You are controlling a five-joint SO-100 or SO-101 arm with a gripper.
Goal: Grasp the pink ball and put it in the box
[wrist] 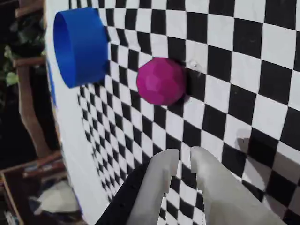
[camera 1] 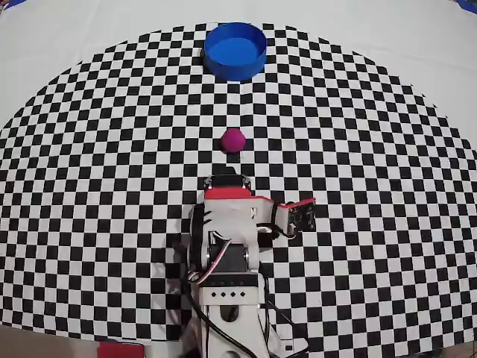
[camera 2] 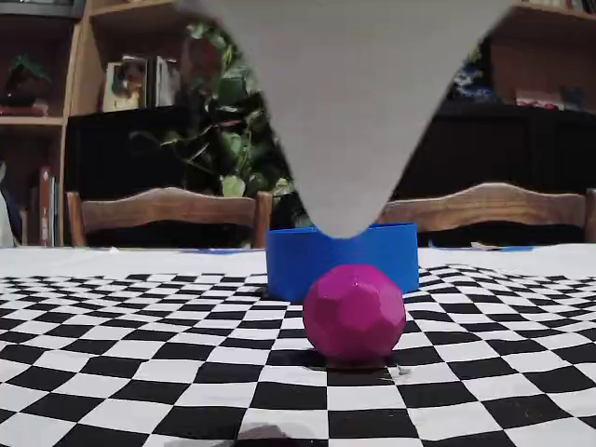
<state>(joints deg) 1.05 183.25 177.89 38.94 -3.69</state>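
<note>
Pink ball [wrist: 161, 81] lies just beyond gripper [wrist: 184, 157], fingertips nearly together, empty.

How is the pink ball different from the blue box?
The pink ball is a faceted sphere; the box is a round, flat-bottomed cylinder. The ball is solid magenta, the box bright blue and open on top, holding nothing. The box is much wider than the ball. In the overhead view the ball lies nearer the arm, the box farther. Both rest on the checkered cloth.

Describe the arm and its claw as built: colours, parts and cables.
The arm has white printed segments with a red band and black motors; black and pale cables run down its base. A red-edged black part sticks out to the right. The claw has two pale, off-white tapered fingers.
</note>
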